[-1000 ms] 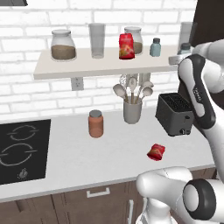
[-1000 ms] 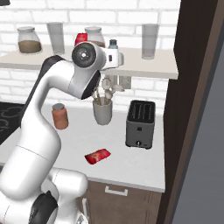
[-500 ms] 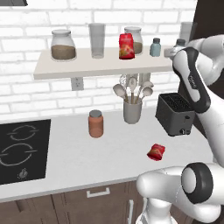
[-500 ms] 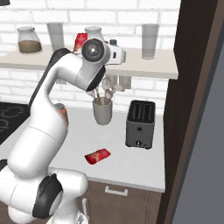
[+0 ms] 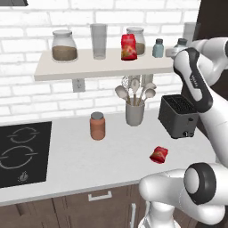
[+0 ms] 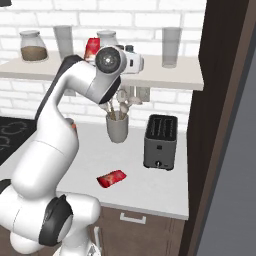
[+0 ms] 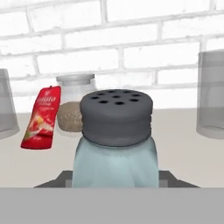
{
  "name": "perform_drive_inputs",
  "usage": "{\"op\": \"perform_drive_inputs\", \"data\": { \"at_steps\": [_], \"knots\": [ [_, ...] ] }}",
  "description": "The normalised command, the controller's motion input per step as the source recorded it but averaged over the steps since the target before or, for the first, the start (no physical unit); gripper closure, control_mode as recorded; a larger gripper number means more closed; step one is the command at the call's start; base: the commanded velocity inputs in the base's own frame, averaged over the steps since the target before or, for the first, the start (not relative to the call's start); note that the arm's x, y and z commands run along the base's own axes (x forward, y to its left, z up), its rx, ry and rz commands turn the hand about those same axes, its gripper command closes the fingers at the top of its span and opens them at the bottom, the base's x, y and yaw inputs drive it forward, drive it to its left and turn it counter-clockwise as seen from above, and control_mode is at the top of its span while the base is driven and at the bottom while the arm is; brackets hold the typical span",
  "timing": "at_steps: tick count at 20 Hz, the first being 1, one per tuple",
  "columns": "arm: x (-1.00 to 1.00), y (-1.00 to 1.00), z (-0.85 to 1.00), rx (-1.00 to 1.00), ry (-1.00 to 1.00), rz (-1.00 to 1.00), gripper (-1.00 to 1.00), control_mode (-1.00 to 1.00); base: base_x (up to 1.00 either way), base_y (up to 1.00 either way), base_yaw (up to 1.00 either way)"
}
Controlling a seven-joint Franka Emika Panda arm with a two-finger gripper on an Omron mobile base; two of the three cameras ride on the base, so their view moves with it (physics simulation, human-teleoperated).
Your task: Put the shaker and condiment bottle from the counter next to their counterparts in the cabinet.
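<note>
The shaker (image 7: 115,144) sits upright directly in front of the hand camera, cap up, its pale body dropping behind the grey band. The gripper (image 5: 178,48) is at shelf height near the right part of the cabinet (image 5: 89,71). The fingers are hidden, so I cannot tell for certain whether they are clamped on the shaker. Judging by how close and centred it is, it is probably held.

The deciding relation is sideways. Its counterpart, the shelf shaker (image 5: 158,48), stands upright just to the left of the gripper in the left base view, with the glass jar (image 5: 138,40) and the shelf's red bottle (image 5: 128,47) further left. In the hand view the red bottle (image 7: 40,118) and the jar (image 7: 74,103) lie left of the carried shaker and a glass (image 7: 212,94) to its right (the counterpart itself cannot be picked out there). The shaker's long axis is vertical, matching the standing pair on the shelf. In my judgement the next move is a carry further in over the shelf and left towards the counterpart, with little turning needed.

The condiment bottle (image 5: 159,154) lies on its side on the counter (image 5: 71,164), in front of the toaster (image 5: 178,116), well apart from the gripper and not yet handled. That half of the task remains.

Risk: knocking the counterpart or the glass when setting down.
</note>
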Motion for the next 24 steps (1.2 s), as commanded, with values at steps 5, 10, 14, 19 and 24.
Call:
{"op": "perform_drive_inputs", "data": {
  "at_steps": [5, 10, 14, 19, 24],
  "knots": [
    [0.06, 0.00, -0.06, 0.00, -0.02, 0.00, 1.00, -1.00, 0.00, 0.00, 0.00],
    [0.21, 0.00, -0.04, 0.00, 0.10, 0.00, 1.00, -1.00, 0.00, 0.00, 0.00],
    [0.15, 0.00, 0.00, -0.03, 0.12, 0.00, 1.00, -1.00, 0.00, 0.00, 0.00],
    [0.19, 0.00, 0.00, -0.07, 0.02, 0.00, 1.00, -1.00, 0.00, 0.00, 0.00],
    [0.13, 0.00, -0.02, -0.14, -0.02, 0.00, 1.00, -1.00, 0.00, 0.00, 0.00]
  ]
}}
